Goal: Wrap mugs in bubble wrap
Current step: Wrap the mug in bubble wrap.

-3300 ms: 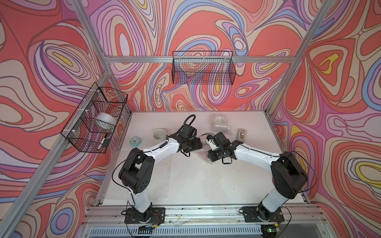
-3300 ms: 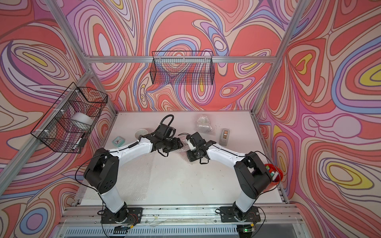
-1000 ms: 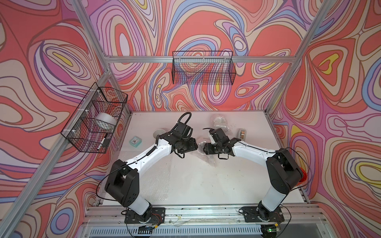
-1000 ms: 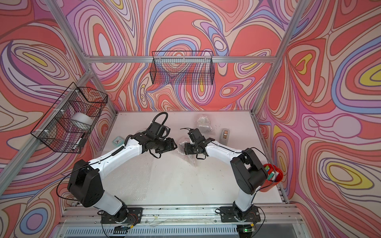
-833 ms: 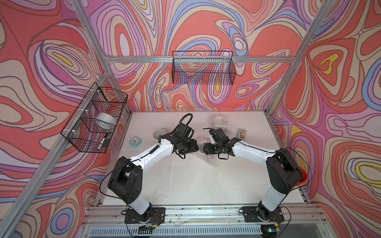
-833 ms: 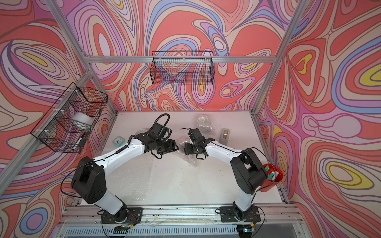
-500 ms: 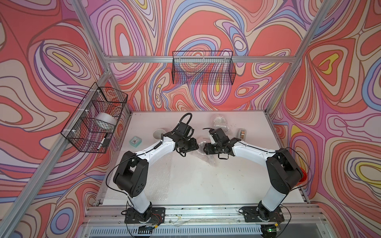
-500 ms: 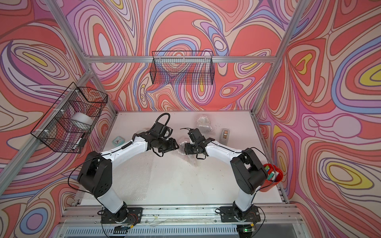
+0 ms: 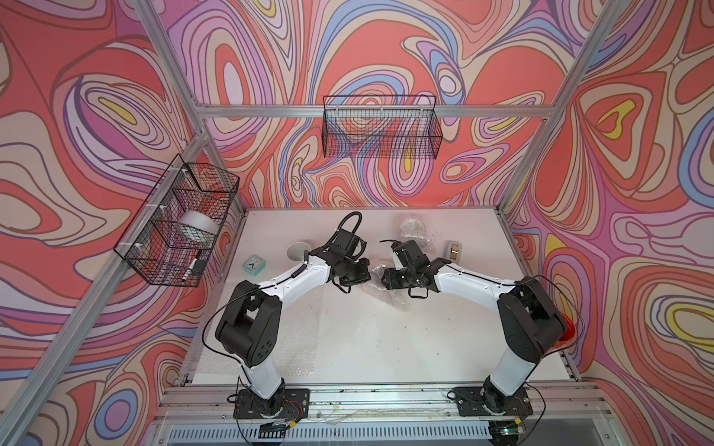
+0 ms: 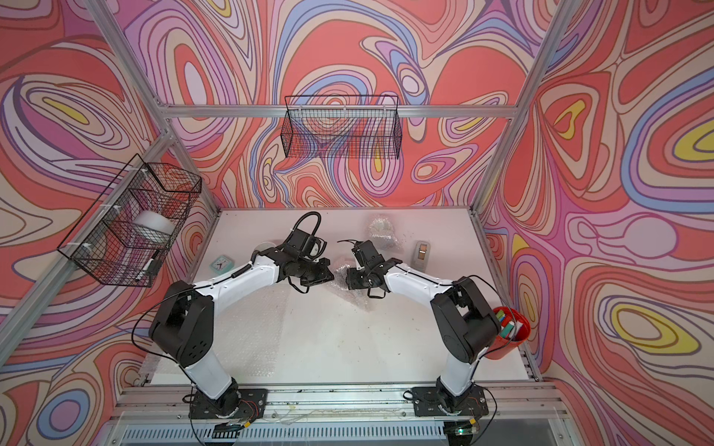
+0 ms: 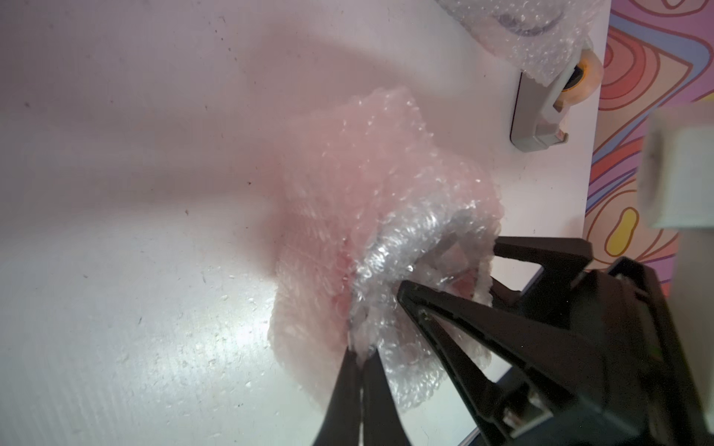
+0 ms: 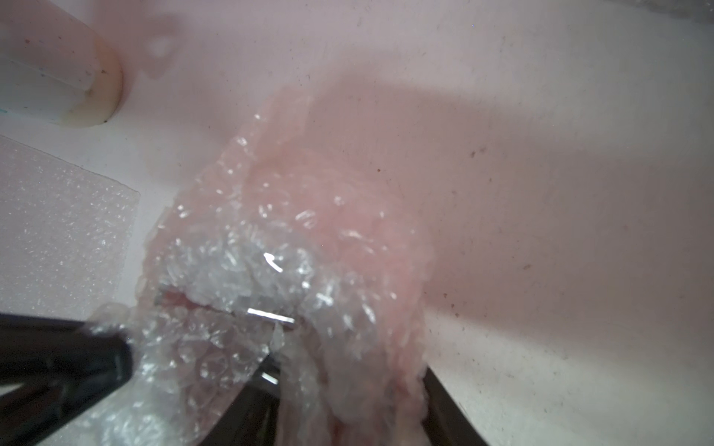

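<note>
left gripper (image 11: 357, 355) has clamped onto bubble wrap (image 11: 371, 185) at the middle of the table; right gripper (image 11: 450, 270) grasps it; pull taut gently.

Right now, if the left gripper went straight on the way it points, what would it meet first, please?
The bubble wrap bundle: the left gripper is shut on its edge. Just behind it, seemingly, stands the right gripper, astride the same bundle; depth there is unclear.

White table (image 9: 386, 340), bubble wrap (image 9: 293, 340), clock (image 9: 254, 265), tape dispenser (image 9: 455, 251)
</note>
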Robot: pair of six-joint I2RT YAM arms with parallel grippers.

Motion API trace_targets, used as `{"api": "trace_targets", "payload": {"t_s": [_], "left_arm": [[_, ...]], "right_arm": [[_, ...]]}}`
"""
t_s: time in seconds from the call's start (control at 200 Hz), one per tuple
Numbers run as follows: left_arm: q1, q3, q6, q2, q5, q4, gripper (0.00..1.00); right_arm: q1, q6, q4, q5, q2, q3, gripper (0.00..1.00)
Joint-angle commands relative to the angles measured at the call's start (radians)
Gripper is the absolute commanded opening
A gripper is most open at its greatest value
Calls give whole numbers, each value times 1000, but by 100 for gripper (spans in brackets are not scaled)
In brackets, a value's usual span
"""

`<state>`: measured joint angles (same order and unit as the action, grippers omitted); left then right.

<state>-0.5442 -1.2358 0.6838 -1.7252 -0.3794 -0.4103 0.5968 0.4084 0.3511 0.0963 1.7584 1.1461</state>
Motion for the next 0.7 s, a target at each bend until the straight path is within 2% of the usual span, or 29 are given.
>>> {"api": "trace_targets", "payload": {"t_s": [0.0, 0.18, 0.421, 0.621, 0.696], "left_arm": [[-24, -42, -7, 7, -43, 34, 0], [-43, -75, 1, -40, -76, 50, 0], [-46, -109, 15, -94, -56, 19, 0], [-49, -156, 7, -143, 24, -116, 0], [-50, -163, 6, -153, 48, -150, 0]], "right_arm": [[3, -21, 37, 17, 44, 4, 51], [3, -32, 38, 33, 52, 12, 51], [3, -37, 27, 62, 52, 18, 50], [3, -37, 20, 74, 19, 15, 51], [4, -37, 23, 71, -37, 9, 52]]}}
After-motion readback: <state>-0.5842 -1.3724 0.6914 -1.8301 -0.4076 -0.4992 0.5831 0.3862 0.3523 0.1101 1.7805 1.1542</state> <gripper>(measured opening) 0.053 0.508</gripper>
